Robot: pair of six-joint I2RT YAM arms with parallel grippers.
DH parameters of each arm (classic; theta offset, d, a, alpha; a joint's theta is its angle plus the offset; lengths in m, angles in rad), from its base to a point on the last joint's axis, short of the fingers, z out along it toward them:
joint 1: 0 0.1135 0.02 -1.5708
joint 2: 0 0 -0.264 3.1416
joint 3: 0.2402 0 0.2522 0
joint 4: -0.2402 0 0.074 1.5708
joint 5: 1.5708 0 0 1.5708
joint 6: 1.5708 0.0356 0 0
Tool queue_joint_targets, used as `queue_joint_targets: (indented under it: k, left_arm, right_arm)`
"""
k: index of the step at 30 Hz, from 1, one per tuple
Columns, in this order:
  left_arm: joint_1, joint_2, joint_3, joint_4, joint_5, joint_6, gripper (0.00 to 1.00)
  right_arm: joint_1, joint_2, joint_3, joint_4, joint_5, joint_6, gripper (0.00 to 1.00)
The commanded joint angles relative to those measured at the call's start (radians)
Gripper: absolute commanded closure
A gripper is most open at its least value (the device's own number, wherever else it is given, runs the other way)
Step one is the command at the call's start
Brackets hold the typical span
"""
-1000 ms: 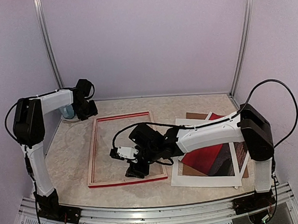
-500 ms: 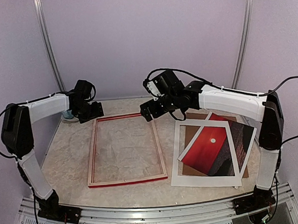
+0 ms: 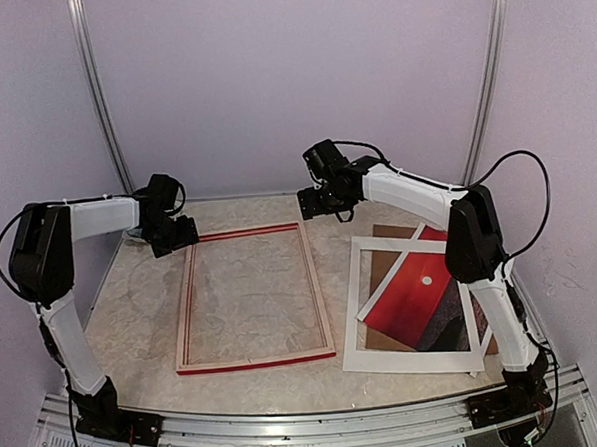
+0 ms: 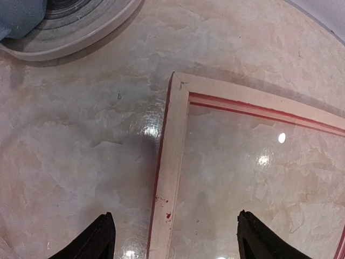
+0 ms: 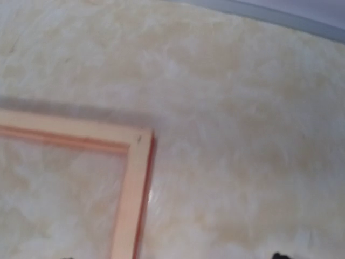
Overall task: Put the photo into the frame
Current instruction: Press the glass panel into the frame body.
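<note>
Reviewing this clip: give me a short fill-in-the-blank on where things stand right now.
1. In the top view, the photo lies to the ____ of the frame.
2. The left gripper hovers over a ____ of the frame, jaws open.
3. Inside the frame, only the bare ____ shows.
Missing words: right; corner; table.

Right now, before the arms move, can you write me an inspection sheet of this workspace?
Surface: marbled beige table, no spills seen.
Frame: flat, left of centre, nothing inside.
Photo: right side, tilted, partly under white mat, over brown board.
Clutter: round grey object at far left corner, kind unclear.
Grippers: left open over frame's far left corner; right open above its far right corner; both hold nothing.
Cables: black loops along both arms.
Surroundings: lilac walls, metal rail at near edge.
</note>
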Motion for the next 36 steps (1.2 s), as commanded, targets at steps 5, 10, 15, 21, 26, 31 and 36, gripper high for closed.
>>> queue_joint_targets:
  k: [5,10,15,21,26,31,36]
  left_arm:
    - [-0.006,0.051,-0.043,0.011,0.048,-0.010,0.32]
    - [-0.003,0.055,-0.079,0.017,0.082,-0.015,0.45]
    - [-0.004,0.065,-0.117,0.024,0.095,-0.018,0.57]
    - [-0.003,0.081,-0.120,0.021,0.073,-0.016,0.61]
    - [-0.021,0.091,-0.136,0.024,0.079,-0.025,0.70]
    - [-0.048,0.060,-0.162,0.023,0.069,-0.030,0.70]
    - [-0.076,0.032,-0.199,0.028,0.077,-0.035,0.71]
  right_arm:
    - [-0.078,0.123,0.130,0.055,-0.126,-0.039,0.35]
    - [-0.083,0.171,0.133,0.093,-0.174,-0.055,0.36]
    - [-0.084,0.196,0.106,0.118,-0.202,-0.044,0.36]
    - [-0.075,0.202,0.074,0.161,-0.238,-0.039,0.36]
    - [-0.058,0.211,0.067,0.164,-0.198,-0.044,0.37]
    - [-0.055,0.208,0.020,0.190,-0.190,-0.034,0.36]
    - [-0.044,0.222,0.013,0.195,-0.182,-0.020,0.39]
